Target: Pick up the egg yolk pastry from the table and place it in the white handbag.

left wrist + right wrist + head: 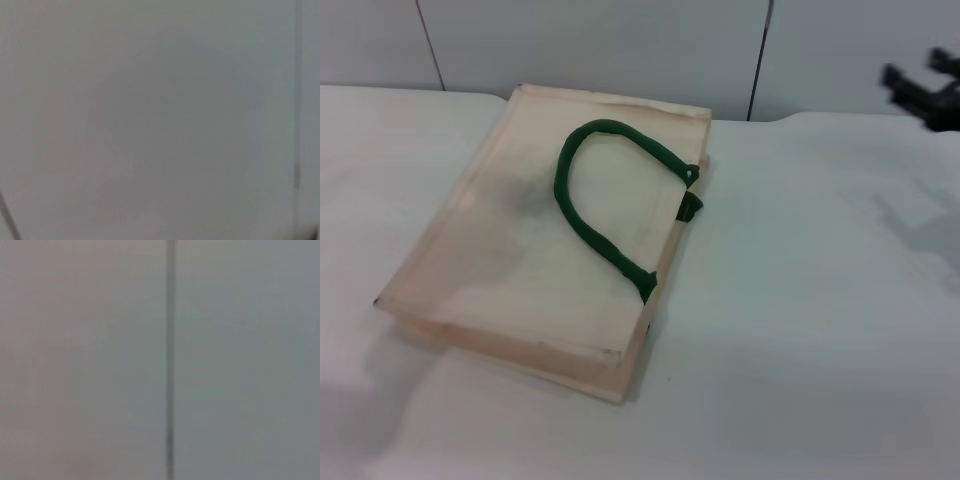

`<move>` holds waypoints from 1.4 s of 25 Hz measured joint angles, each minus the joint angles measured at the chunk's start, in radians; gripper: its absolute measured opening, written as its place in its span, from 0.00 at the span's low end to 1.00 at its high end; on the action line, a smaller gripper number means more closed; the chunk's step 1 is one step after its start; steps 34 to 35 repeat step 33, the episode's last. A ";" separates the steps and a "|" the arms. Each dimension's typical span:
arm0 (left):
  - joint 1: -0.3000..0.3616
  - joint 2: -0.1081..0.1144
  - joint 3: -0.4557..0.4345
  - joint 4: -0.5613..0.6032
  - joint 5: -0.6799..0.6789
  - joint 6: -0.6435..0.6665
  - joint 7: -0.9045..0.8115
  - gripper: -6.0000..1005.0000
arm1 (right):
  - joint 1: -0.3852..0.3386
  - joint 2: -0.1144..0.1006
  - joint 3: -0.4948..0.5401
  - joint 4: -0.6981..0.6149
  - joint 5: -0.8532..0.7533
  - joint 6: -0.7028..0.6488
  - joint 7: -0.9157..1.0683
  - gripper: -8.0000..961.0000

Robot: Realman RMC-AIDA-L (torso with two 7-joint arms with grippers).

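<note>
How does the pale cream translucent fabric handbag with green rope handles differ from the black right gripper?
The pale cream translucent handbag lies flat on the white table, left of centre; the black right gripper hangs above it at the far right. The handbag shows whole and large; the right gripper small and partly cut off. Both show only in the head view; the left gripper is not in view.

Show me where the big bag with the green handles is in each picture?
Head view: the bag lies flat on the white table, left of centre.
Left wrist view: not in it, only grey wall.
Right wrist view: not in it, only grey wall.
Shared landmark: the wall's dark seam.
</note>
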 joint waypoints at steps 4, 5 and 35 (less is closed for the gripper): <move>0.063 -0.006 0.012 -0.033 -0.034 0.134 0.002 0.45 | -0.080 0.059 0.111 0.099 -0.060 -0.046 -0.013 0.74; 0.075 -0.006 0.022 -0.048 -0.050 0.172 0.005 0.45 | -0.095 0.067 0.119 0.120 -0.065 -0.063 -0.019 0.74; 0.045 0.004 0.424 -0.552 -0.443 0.917 0.315 0.42 | 0.017 0.076 0.017 0.039 -0.031 -0.384 -0.095 0.74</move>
